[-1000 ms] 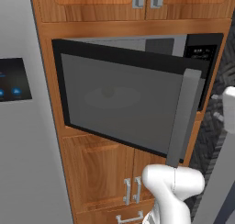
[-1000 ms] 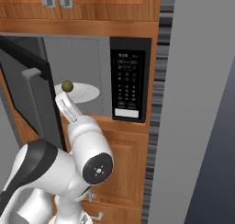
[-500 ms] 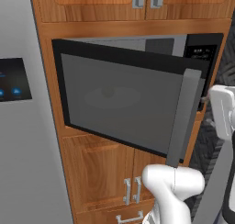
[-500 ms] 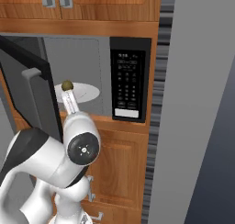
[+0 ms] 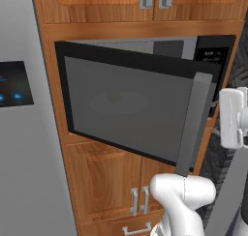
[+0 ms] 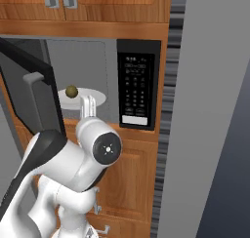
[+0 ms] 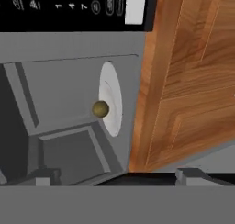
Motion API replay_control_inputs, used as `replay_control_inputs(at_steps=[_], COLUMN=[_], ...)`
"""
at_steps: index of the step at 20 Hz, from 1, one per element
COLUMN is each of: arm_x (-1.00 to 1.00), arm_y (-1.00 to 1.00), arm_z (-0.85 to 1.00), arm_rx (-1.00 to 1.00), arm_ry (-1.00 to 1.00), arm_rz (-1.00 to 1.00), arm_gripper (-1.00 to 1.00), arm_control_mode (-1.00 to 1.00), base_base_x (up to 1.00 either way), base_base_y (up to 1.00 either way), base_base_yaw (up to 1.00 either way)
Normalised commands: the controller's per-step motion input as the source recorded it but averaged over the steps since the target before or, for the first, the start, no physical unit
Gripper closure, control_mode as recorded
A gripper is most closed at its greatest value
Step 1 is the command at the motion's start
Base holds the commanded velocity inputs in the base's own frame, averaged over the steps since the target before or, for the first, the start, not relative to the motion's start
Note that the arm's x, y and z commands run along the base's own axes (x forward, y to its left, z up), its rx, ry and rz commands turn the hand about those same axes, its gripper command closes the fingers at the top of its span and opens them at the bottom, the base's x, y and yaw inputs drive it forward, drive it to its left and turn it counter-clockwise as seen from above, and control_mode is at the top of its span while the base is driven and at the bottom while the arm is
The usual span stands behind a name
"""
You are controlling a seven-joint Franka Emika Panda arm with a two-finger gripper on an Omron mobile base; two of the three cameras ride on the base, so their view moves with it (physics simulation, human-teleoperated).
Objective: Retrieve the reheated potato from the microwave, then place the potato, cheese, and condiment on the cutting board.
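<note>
Microwave (image 6: 88,86) door swung open, potato (image 6: 72,90) on its white plate (image 6: 95,96), keypad (image 6: 136,89) writing unreadable, my claw (image 7: 114,175) open, well short of potato.

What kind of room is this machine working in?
A kitchen, by the look of it: a built-in microwave with its door open, wooden cabinets around it, and a grey fridge alongside.

Microwave (image 6: 105,81) door (image 6: 29,93) swung open to the left, keypad panel (image 6: 136,90) on the right. Potato (image 6: 72,90) sits on white plate (image 6: 95,96) inside. Gripper (image 6: 87,105) points up at the cavity's front edge, just right of potato, jaws apart, nothing held.
</note>
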Motion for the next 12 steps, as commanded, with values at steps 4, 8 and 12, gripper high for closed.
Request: replay_control_inputs(at_steps=[4,8,12], arm_x=[0.03,0.06,0.09], arm_y=[0.25,0.35,0.35], arm_z=[-0.14,-0.08,-0.02], arm_rx=[0.14,0.06,0.0], arm_ry=[0.0,0.0,0.0], arm_rz=[0.0,0.0,0.0], arm_gripper=[-1.0,-1.0,-1.0], arm_control_mode=[-1.0,-1.0,-1.0], base_base_x=[0.0,0.0,0.0], base_base_y=[0.0,0.0,0.0], base_base_yaw=[0.0,0.0,0.0])
